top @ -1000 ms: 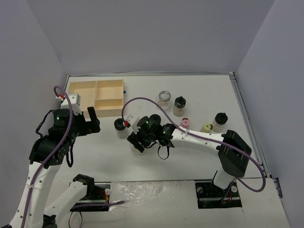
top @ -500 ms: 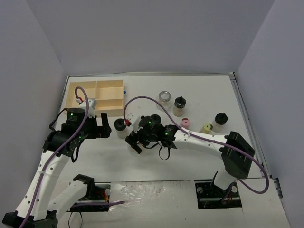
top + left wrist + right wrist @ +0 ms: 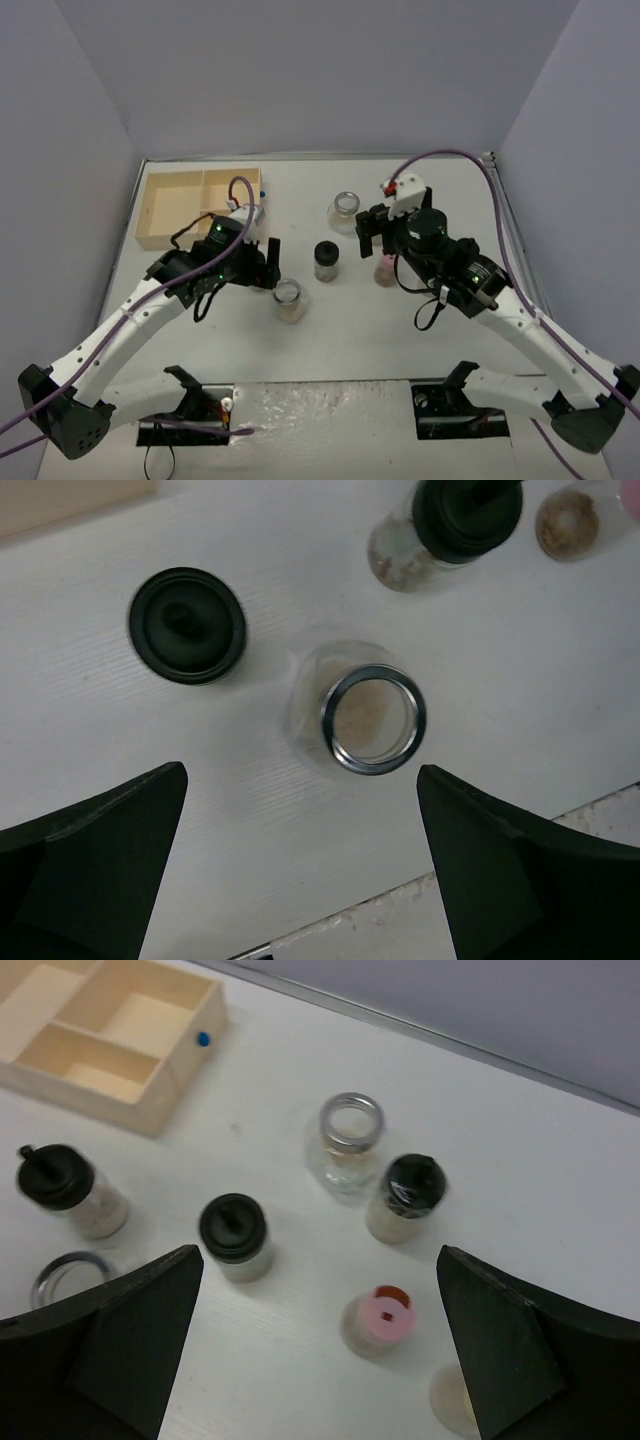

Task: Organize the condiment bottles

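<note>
At the left, the wooden tray (image 3: pixel 170 200) has no jar in it that we can see. The left gripper (image 3: pixel 300 778) has come to the middle and hangs wide open, empty, above the silver-rimmed jar (image 3: pixel 372 718), beside a black-capped jar (image 3: pixel 187 625). The right gripper (image 3: pixel 320 1255), also wide open and empty, has gone back toward the pink-capped jar (image 3: pixel 378 1320). We judge that the left arm takes over.

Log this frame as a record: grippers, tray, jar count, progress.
left gripper: jaws open, empty, aimed at silver-rimmed jar
right gripper: jaws open, empty, pink-capped jar below it
wooden tray: no jar seen inside
jar count: eight, all on the table
progress: nothing sorted yet
</note>
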`<state>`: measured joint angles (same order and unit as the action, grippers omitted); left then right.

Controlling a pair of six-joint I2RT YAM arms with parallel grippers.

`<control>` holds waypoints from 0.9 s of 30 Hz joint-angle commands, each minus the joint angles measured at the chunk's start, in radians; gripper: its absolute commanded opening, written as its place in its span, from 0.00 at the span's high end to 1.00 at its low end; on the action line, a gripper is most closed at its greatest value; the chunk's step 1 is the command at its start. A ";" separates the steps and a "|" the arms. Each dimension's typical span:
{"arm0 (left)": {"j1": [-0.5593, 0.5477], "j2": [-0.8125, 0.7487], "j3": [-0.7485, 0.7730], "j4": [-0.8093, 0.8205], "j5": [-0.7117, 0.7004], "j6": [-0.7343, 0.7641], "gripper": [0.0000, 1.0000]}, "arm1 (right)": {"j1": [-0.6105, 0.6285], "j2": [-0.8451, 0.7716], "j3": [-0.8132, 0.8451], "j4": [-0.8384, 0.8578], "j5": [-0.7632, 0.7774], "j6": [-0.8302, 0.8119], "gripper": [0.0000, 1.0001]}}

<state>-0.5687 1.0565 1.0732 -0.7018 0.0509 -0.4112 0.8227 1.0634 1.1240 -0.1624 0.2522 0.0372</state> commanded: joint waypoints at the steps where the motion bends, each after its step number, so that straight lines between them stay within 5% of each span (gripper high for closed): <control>1: -0.152 0.113 0.085 0.075 -0.146 -0.043 0.03 | -0.154 -0.096 -0.041 -0.038 0.120 0.082 0.00; 6: -0.216 0.220 0.152 0.030 -0.176 0.005 0.03 | -0.263 -0.114 -0.054 -0.065 0.078 0.118 0.00; 27: -0.246 0.384 0.140 -0.029 -0.070 0.023 0.03 | -0.330 -0.088 -0.063 -0.060 0.039 0.072 0.00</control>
<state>-0.8089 1.4296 1.1896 -0.7286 -0.0246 -0.4086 0.5034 0.9634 1.0561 -0.2716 0.3020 0.1255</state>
